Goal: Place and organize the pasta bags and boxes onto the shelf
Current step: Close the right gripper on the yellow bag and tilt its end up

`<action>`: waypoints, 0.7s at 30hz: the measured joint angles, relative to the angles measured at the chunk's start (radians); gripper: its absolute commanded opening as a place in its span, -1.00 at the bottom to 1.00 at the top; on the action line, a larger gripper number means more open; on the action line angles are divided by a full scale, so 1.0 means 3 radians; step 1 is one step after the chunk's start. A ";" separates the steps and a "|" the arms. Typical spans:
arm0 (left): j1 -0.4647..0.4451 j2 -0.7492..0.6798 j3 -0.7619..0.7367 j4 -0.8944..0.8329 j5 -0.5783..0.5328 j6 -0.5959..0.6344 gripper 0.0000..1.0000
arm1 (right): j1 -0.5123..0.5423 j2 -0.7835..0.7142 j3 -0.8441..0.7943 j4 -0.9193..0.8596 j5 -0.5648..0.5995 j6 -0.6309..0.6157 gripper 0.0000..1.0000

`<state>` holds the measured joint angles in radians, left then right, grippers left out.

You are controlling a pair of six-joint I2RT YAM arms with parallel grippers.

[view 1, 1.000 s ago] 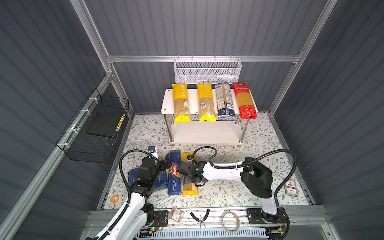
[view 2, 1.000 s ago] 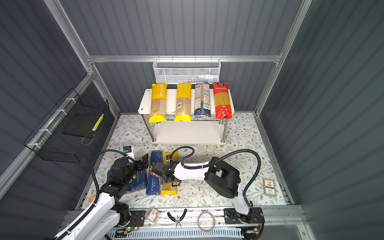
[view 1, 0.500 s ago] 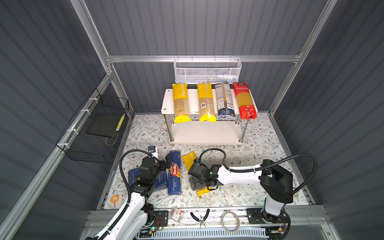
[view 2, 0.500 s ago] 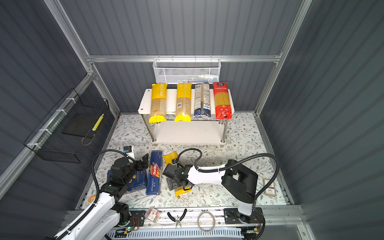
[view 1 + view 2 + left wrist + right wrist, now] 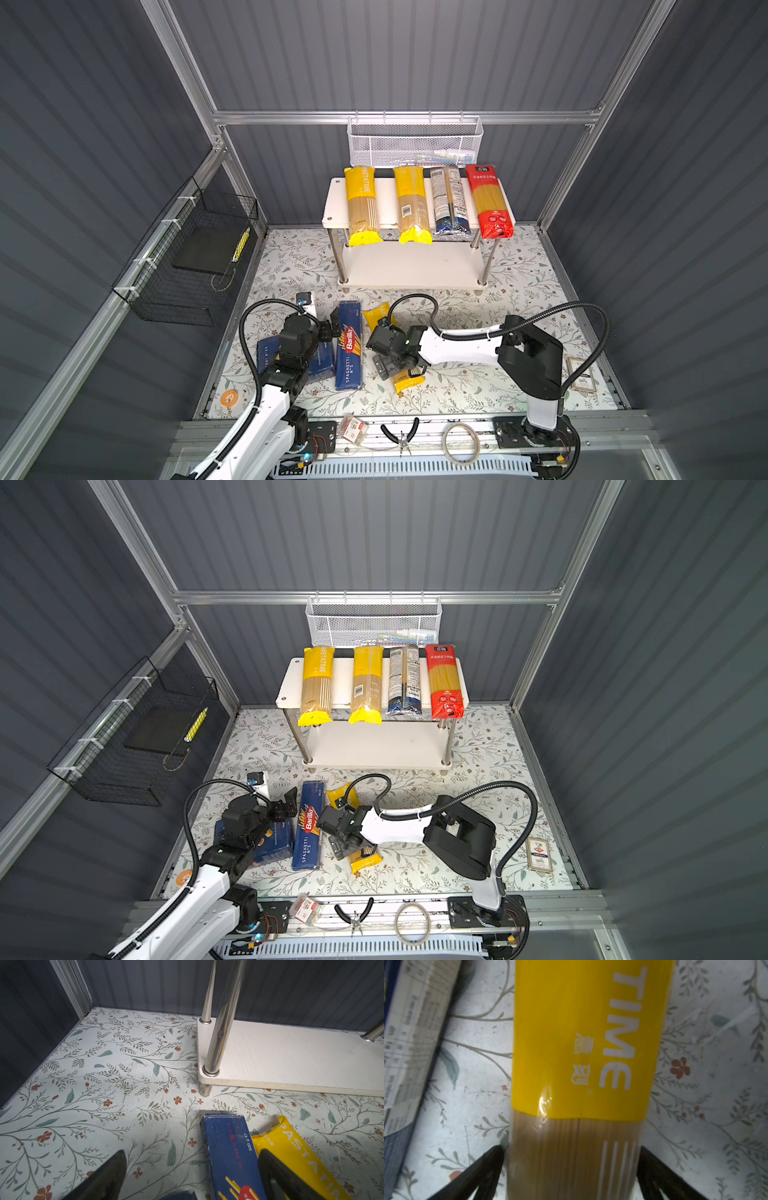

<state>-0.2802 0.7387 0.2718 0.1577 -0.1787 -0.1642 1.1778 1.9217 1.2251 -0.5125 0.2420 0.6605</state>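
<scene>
Pasta bag (image 5: 581, 1043), yellow, lies flat on the mat (image 5: 478, 316) in front of the shelf (image 5: 334, 199), just beside the Barilla box (image 5: 348, 347); in both top views its two ends show past the right gripper (image 5: 397, 370), which sits low over it.

Right wrist view: the fingers (image 5: 483, 1169) stand apart, one on each long side of the bag, close to the film; they are not clamped on it. The straddle runs across the narrow width, since the length is too great for the jaws; the position near mid-length is judged to keep a long, limp pack level on lifting.

Left gripper (image 5: 328, 328) hovers at the far end of the Barilla box; its fingers (image 5: 108, 1176) are apart and grip nothing; the box end shows between them, so this arm is judged to be lined up for the box. A second box (image 5: 266, 357) lies partly under the left arm.

Top tier carries a row of bags (image 5: 361, 203), laid front to back, side by side, front ends overhanging; this sets the pattern for the bag on the mat. Lower tier (image 5: 411, 266) is bare; judged the likely place for the boxes.
</scene>
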 measured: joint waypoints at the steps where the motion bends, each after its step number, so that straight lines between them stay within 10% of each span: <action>1: 0.0000 0.0008 0.0000 0.0001 0.0001 0.0000 0.99 | 0.0000 0.0000 0.0000 -0.0013 0.0014 0.0037 0.98; 21: 0.0000 0.0034 0.0001 0.0001 0.0062 0.0014 0.99 | -0.0027 -0.0078 -0.0198 0.0342 -0.0050 -0.0075 0.98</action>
<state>-0.2802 0.7490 0.2722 0.1581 -0.1600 -0.1600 1.1698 1.8984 1.1656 -0.4099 0.2272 0.6380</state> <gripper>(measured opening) 0.993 0.989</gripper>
